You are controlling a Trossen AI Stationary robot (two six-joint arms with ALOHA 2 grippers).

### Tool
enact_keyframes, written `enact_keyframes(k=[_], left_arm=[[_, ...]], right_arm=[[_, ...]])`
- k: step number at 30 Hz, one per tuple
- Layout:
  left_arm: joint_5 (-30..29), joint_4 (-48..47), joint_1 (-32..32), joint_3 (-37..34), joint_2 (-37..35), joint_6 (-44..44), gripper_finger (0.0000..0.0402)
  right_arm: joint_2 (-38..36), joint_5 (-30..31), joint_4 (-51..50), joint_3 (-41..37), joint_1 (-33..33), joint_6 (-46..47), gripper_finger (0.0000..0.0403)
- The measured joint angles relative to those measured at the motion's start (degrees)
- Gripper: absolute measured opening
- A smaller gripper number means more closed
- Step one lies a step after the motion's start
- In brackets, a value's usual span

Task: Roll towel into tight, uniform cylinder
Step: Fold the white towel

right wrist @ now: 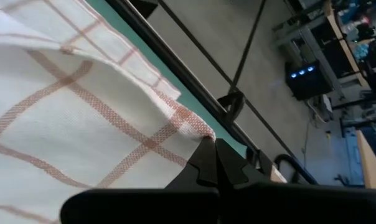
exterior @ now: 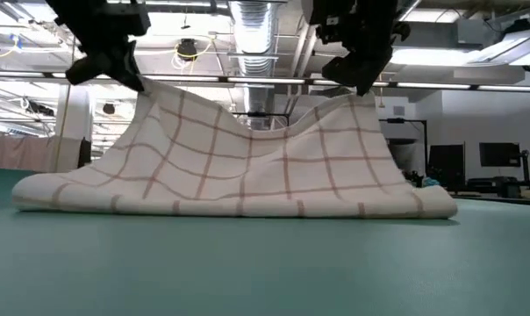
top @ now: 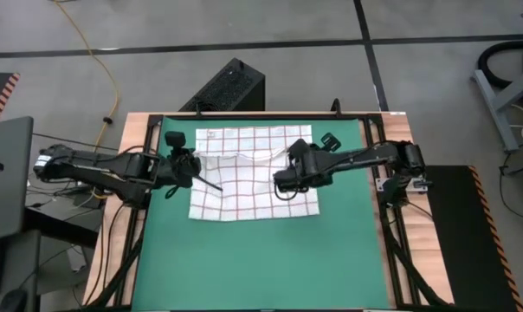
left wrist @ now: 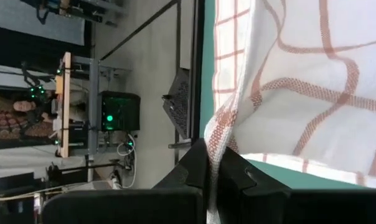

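Note:
The towel [top: 253,178], white with red-brown checks, lies on the green mat [top: 261,260]. Its upper layer is lifted at two corners, and its near fold [exterior: 239,206] rests on the mat. Its far part [top: 253,139] lies flat. My left gripper [top: 192,170] is shut on the lifted layer's left corner, and my right gripper [top: 287,172] is shut on the right corner. In the low view the left gripper [exterior: 140,86] and the right gripper [exterior: 363,86] stand well above the mat, with the towel's edge [exterior: 265,127] sagging between them. My left gripper pinches the towel's left corner at its red-brown hem [left wrist: 218,140] between its two fingers, the cloth bunched there. The fingers [left wrist: 194,168] come slanting down from the table's left. The corner is lifted clear and the layer slopes down to the fold on the mat. My right gripper pinches the towel's right corner [right wrist: 197,129] at the tips of its two fingers [right wrist: 206,158]. It comes slanting down from the table's right. The corner is lifted clear and the cloth slopes down from it to the near fold, while the edge toward the other gripper hangs slack.
The green mat covers most of the table, with open mat [top: 261,269] on the near side of the towel. A black rail [top: 261,115] frames the far edge. A black box [top: 231,87] stands on the floor beyond the table.

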Motion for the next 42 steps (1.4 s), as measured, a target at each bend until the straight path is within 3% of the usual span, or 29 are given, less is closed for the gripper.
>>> enact_keyframes(k=[3, 11, 20, 42], left_arm=[[1.8, 0.7, 4.0, -0.5, -1.4, 1.4, 0.0], [13.2, 3.1, 14.0, -0.5, -1.5, 3.3, 0.0], [11.2, -2.5, 15.5, -0.5, -1.5, -0.3, 0.0], [12.7, -4.8, 18.2, -0.6, -1.5, 1.3, 0.0]], right_arm=[[0.0, 0.1, 0.0, 0.0, -1.7, -1.4, 0.0], [0.2, 0.1, 0.3, 0.0, -3.8, -4.3, 0.0], [0.6, 0.1, 3.7, 0.0, -6.0, -10.5, 0.0], [0.7, -1.4, 3.5, 0.0, -9.6, -12.1, 0.0001]])
